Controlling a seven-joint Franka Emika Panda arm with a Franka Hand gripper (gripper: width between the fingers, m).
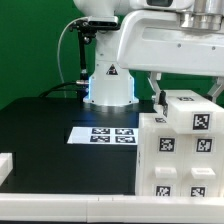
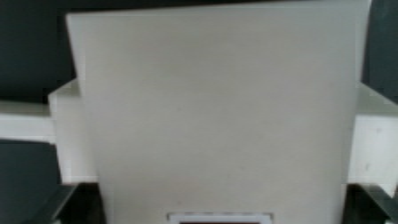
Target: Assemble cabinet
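The cabinet (image 1: 180,150) is standing upright at the bench's (image 1: 50,140) near edge, toward the exterior view's right. Directly above it, the arm is reaching down, its pincer (image 1: 158,98) pinching a white block (image 2: 210,110) on the cabinet's top. Farther back, the marker board (image 1: 105,134) is lying flat mid-bench.

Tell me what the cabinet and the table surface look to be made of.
The cabinet looks like white moulded plastic with a smooth matte finish: its faces are uniform and blocky, with printed black-and-white tags stuck on. In the wrist view the held block's flat face shows no grain or gloss. The table appears covered in a black matte sheet, possibly cloth or rubber; the picture leaves that open.
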